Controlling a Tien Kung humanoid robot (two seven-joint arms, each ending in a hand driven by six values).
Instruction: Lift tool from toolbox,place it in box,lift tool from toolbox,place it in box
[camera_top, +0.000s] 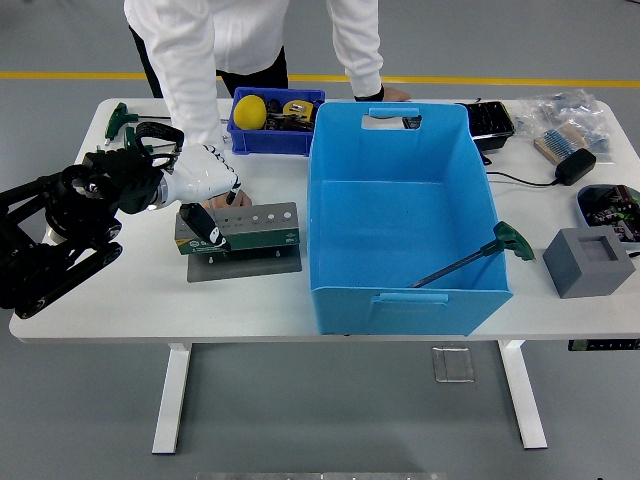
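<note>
The toolbox (245, 230) is a green holder with a row of holes on top, standing on a grey plate left of the big blue box (400, 215). My left hand (207, 190) is white with dark fingertips and hovers at the holder's left end. Its fingers (211, 230) are spread, pointing down, and hold nothing. A green-handled T-key (470, 259) leans over the blue box's right wall with its handle outside. My right hand is out of view. A person's white sleeve (190, 80) reaches down behind my left hand.
A small blue bin (275, 120) with yellow items stands behind the holder. Green T-handle tools (120, 118) lie at the far left. At the right are a grey block (588, 262), a black tray (490, 122), a charger and bags. The person's other hand (385, 94) rests behind the blue box.
</note>
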